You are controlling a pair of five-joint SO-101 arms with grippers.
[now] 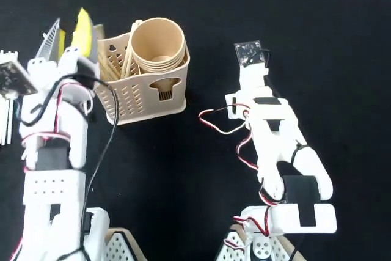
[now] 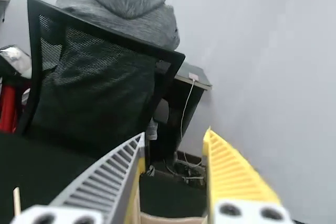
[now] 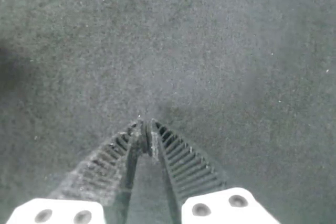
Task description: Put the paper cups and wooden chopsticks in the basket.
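Left of centre, the basket [image 1: 143, 99] holds paper cups [image 1: 157, 44] and wooden chopsticks [image 1: 129, 59]; beside it the left hand [image 1: 69, 19] is partly open, empty; the right hand [image 3: 145, 125] is pinched closed.

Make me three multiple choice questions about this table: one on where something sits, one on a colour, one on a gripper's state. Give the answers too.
1. Where are the paper cups?
A. on the floor
B. stacked in the basket
C. in a gripper

2. What colour is the basket?
A. beige
B. blue
C. red

3. How do the right gripper jaws stand?
A. wide open
B. shut on a cup
C. shut, holding nothing

Answers:
1 B: the high view shows them nested inside its rim.
2 A: its slotted walls are beige.
3 C: the right wrist view shows the jaws meeting at the tips above the table.
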